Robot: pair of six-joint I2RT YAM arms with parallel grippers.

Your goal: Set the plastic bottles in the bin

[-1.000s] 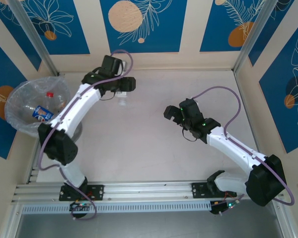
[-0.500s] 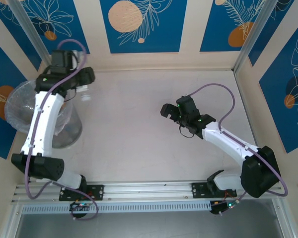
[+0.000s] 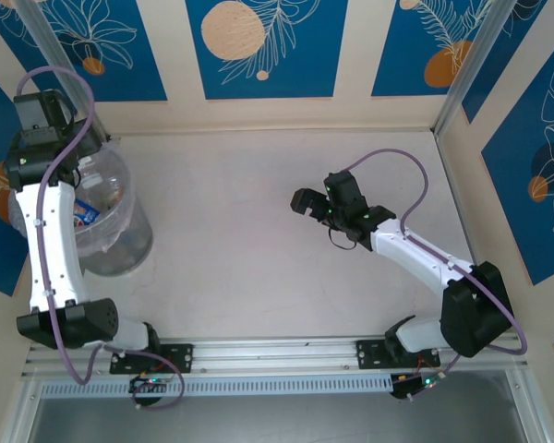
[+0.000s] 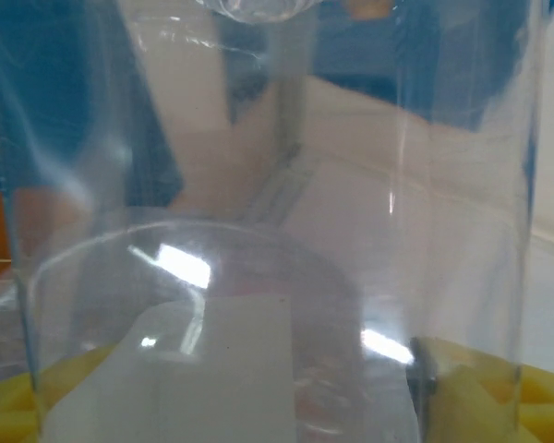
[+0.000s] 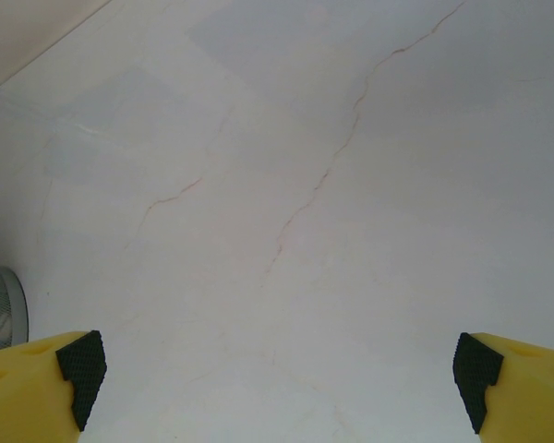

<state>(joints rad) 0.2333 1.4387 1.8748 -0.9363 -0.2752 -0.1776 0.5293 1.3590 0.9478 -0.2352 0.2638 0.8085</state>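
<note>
Bin [image 3: 129, 242]: bag-lined, holding a blue-labelled bottle [image 3: 86, 213].
Left end effector [image 4: 258, 392]: above the bin, clamped on a clear bottle [image 4: 277, 231].
Right end effector [image 5: 282, 369]: fingers apart, right of the bin, over the counter [image 3: 249, 240].

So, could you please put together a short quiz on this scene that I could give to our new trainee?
1. True or false: the right arm's jaws stand open over the table with nothing between them.
2. Pick one: in the top view, the bin stands at the A) left edge, B) centre, C) right edge of the table.
3. Fill in the blank: the left arm's jaws are closed on a clear plastic ____.

Key: 1 true; 2 A; 3 bottle.
</note>
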